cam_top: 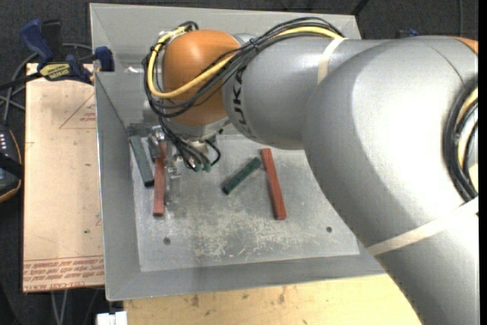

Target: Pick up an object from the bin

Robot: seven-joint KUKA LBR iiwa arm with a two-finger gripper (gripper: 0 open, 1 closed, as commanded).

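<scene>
Parking the gripper (pixel 169 167) low at the left side of the bin (pixel 118 224), right over a red-brown bar (pixel 158 202) lying lengthwise near the left wall. Squeezing in just beside a grey bar (pixel 142 162) on the wall side. Not managing to tell whether spread or pressed together, honestly. Also spotting a green bar (pixel 240 174) and a red bar (pixel 273 186) lying mid-bin, near each other.
</scene>
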